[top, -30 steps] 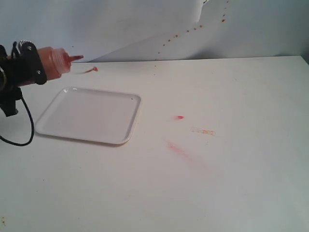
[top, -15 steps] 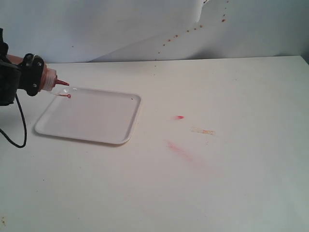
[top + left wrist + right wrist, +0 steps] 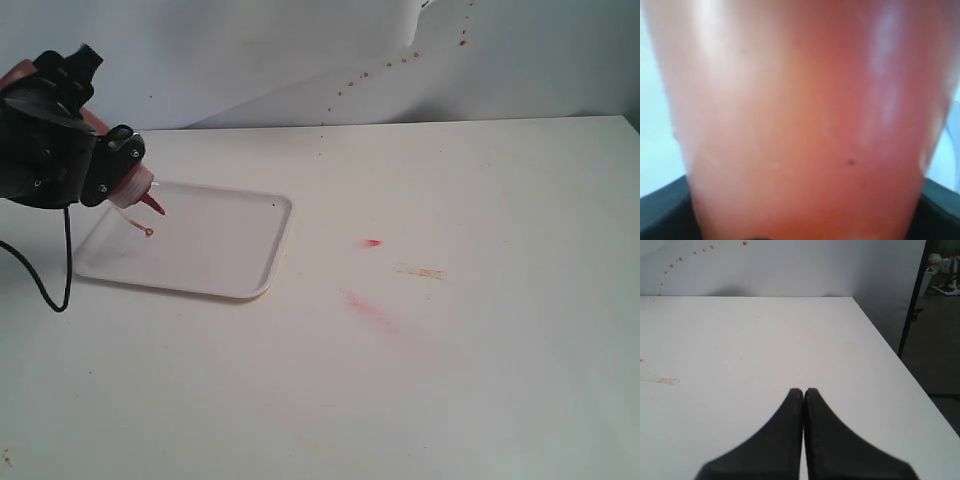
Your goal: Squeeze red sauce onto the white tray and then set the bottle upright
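**Left gripper (image 3: 108, 165) clamped and tipped, right gripper (image 3: 804, 393) pressed closed**

Left gripper is mine, and its black fingers pinch a tall, translucent, orange-red plastic squeeze bottle (image 3: 133, 186) near the shoulder. I hold it off the table, tilted steeply, with the base up and back toward the wall. Its red pointed nozzle (image 3: 153, 204) aims down and to the right. In the exterior view the tip shows against the left part of the flat white plastic rectangular tray (image 3: 215, 245). The small tethered cap (image 3: 148, 232) dangles just below the nozzle on its thin strap; I cannot tell whether it touches the tray. From my left wrist camera the bottle wall (image 3: 800, 115) fills nearly the whole picture, and the red sauce (image 3: 805, 200) reads as a darker red-orange inside it. The dark edges of my fingers show only at the lower corners.

The tray lies flat on the white tabletop (image 3: 480, 380), near its left side. To the right of the tray, well apart from it, a small glossy red blob (image 3: 372, 242) sits on the table. A faint pink smear (image 3: 365, 305) and a tan stain (image 3: 420, 271) lie near it. A black cable (image 3: 62, 270) loops down from my left arm beside the tray.

My right gripper's two black fingers meet tip to tip over bare table, holding nothing.
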`<action>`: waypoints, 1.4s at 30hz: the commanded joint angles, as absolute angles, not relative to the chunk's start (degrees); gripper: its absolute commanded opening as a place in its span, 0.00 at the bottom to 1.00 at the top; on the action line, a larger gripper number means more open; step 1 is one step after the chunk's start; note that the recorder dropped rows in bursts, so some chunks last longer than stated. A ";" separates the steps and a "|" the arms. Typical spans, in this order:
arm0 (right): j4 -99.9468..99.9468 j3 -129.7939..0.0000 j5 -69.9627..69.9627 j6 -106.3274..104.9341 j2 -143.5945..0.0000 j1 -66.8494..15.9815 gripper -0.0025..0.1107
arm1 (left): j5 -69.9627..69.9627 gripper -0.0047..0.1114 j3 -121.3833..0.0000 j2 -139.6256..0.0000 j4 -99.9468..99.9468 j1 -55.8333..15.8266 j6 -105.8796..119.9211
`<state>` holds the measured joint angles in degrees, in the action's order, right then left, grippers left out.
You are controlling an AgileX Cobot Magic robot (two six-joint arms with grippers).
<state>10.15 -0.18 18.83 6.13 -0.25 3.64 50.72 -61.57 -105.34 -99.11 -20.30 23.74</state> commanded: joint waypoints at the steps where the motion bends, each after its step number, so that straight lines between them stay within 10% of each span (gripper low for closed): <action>1: 5.66 0.00 8.76 6.08 0.00 4.00 0.02 | 52.47 0.04 -62.26 -104.91 -99.95 -20.62 26.16; 10: -4.99 0.00 -18.99 17.45 0.00 3.89 0.02 | 52.13 0.04 -62.26 -104.91 -99.95 -20.62 32.09; 17: 30.50 0.00 -31.68 43.07 -5.30 3.89 0.02 | 50.84 0.04 -62.26 -104.91 -99.95 -20.62 32.13; 36: 68.31 -50.60 -69.96 67.49 -100.00 1.84 0.03 | 50.75 0.04 -62.26 -104.79 -99.95 -20.62 32.13; 39: 76.38 -68.06 -69.96 76.26 -113.67 -3.18 0.22 | 50.75 0.04 -62.26 -104.79 -99.95 -20.62 32.13; 42: 87.32 -88.36 -66.52 78.97 -126.00 -12.71 0.76 | 48.07 0.04 -62.26 -104.79 -99.95 -20.62 32.13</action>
<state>80.71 -78.91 -67.97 77.05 -121.45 -8.07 49.11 -61.57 -105.34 -99.11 -20.30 32.34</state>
